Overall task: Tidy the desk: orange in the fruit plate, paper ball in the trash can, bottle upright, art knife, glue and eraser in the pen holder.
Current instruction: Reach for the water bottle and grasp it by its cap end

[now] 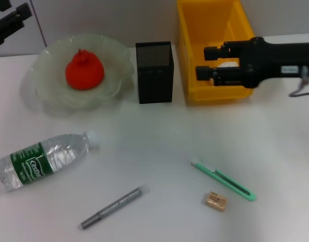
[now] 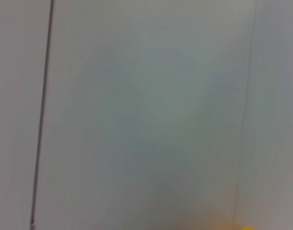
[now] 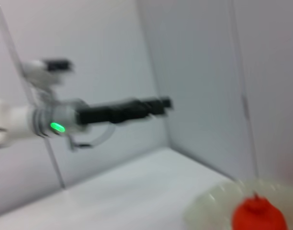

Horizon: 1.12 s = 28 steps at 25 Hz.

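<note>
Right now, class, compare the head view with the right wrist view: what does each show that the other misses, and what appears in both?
Only the head view shows the right end effector over the trash can, the pen holder, and the bottle, glue, art knife and eraser lying on the desk. Only the right wrist view shows the left arm's green light. Both show the orange in the fruit plate and the left end effector.

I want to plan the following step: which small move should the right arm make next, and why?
Probably draw the right claw back from above the trash can toward the art knife: the claw looks open and empty, and the knife lies nearest on the desk.
</note>
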### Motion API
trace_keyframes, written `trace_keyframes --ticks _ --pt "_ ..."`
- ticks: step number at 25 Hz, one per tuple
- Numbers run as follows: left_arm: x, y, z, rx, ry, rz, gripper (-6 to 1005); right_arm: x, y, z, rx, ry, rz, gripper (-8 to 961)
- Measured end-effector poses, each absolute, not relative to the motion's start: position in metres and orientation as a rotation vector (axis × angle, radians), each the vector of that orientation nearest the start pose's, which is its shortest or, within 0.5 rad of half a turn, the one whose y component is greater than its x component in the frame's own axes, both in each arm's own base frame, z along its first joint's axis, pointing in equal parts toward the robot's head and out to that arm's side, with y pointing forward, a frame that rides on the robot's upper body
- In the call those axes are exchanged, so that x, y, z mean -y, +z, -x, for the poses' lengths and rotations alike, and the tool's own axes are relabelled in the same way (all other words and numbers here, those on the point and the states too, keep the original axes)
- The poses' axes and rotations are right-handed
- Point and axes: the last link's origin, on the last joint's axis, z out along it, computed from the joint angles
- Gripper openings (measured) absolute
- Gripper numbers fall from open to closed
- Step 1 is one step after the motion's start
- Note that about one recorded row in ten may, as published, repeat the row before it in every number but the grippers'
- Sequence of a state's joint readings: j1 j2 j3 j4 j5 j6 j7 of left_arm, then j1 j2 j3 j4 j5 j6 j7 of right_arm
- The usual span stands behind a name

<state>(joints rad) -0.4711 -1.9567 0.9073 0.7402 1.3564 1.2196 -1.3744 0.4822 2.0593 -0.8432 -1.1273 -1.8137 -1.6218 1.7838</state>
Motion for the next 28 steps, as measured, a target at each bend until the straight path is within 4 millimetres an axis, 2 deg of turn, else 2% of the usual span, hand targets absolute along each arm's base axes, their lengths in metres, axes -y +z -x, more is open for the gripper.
trace_keyframes --ticks 1,5,7,9,12,15,19,20,24,25,28 --pt "-0.393 0.096 0.255 0.52 -0.905 2.178 605 -0.34 0.075 -0.205 -0.483 0.836 2.707 634" --pt "-0.391 0.099 0.261 0.502 -0.836 2.206 605 -0.331 0.075 -0.218 -0.437 0.893 2.725 634" --pt "-0.39 0.098 0.262 0.497 -0.803 2.229 605 -0.325 0.07 -0.228 -0.444 0.876 2.752 634" --pt "-0.391 0.09 0.259 0.486 -0.648 2.346 606 -0.325 0.069 -0.23 -0.454 0.861 2.759 633" --pt "-0.39 0.088 0.257 0.478 -0.618 2.371 606 -0.325 0.068 -0.233 -0.464 0.837 2.766 633" --pt "-0.386 0.086 0.245 0.401 -0.505 2.495 607 -0.326 0.069 -0.235 -0.488 0.803 2.775 633" --pt "-0.384 0.088 0.241 0.377 -0.47 2.523 610 -0.325 0.069 -0.238 -0.509 0.771 2.793 633" --pt "-0.38 0.093 0.231 0.337 -0.334 2.586 610 -0.324 0.069 -0.238 -0.508 0.767 2.797 633" --pt "-0.379 0.091 0.226 0.326 -0.252 2.606 611 -0.324 0.069 -0.238 -0.512 0.761 2.802 633" --pt "-0.377 0.082 0.218 0.306 -0.157 2.642 611 -0.324 0.07 -0.238 -0.515 0.76 2.802 633" --pt "-0.375 0.071 0.208 0.311 -0.072 2.705 612 -0.324 0.07 -0.238 -0.52 0.753 2.808 633"
